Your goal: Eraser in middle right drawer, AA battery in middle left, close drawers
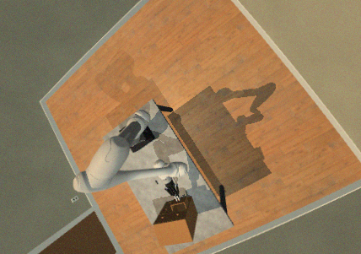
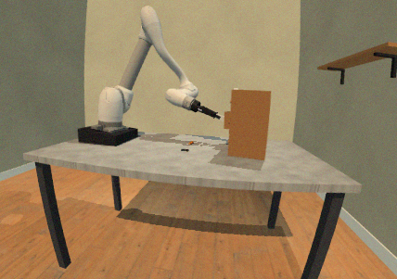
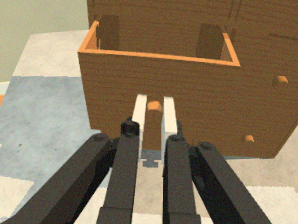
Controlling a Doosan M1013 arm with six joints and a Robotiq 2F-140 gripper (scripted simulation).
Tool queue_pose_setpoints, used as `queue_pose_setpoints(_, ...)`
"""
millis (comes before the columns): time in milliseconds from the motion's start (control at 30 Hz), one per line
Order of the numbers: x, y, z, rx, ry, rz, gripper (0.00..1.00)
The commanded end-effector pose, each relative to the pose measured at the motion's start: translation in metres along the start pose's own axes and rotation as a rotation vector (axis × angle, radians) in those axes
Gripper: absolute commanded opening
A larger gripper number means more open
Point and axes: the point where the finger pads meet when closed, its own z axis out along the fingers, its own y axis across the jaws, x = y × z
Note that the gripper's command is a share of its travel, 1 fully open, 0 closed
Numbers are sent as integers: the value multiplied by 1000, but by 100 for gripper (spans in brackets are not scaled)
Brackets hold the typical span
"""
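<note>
Chest: the small chest point(image 2: 249, 124) stands upright on the surface point(image 2: 139, 158), right in front of me, its drawer fronts facing my way.
Open drawer: one drawer point(image 3: 160, 90) is pulled part way out of the chest's front; from the wrist I look down into it and see bare orange walls and two dark notches at the back, nothing lying inside that I can make out.
Other drawers: small round knobs point(image 3: 282, 80) show on the fronts to the right, and those fronts sit flush.
My fingers: nearly together, pinching the small knob point(image 3: 154, 106) of the open drawer; my gripper point(image 3: 154, 109) shows its two pale pads point(image 3: 139, 111) either side of that knob.
Loose things: a small orange item point(image 2: 190, 143) and a small dark item point(image 2: 185, 150) lie on the surface between my base point(image 2: 108, 135) and the chest, well apart from the drawer; too small to tell which is the eraser and which the AA battery.
</note>
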Motion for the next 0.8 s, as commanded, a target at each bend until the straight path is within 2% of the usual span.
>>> queue_pose_setpoints(0, -1, 0, -5, 0, 2, 3, 8)
queue_pose_setpoints(567, -2, 0, -7, 0, 2, 3, 8)
queue_pose_setpoints(767, -2, 0, -7, 0, 2, 3, 13)
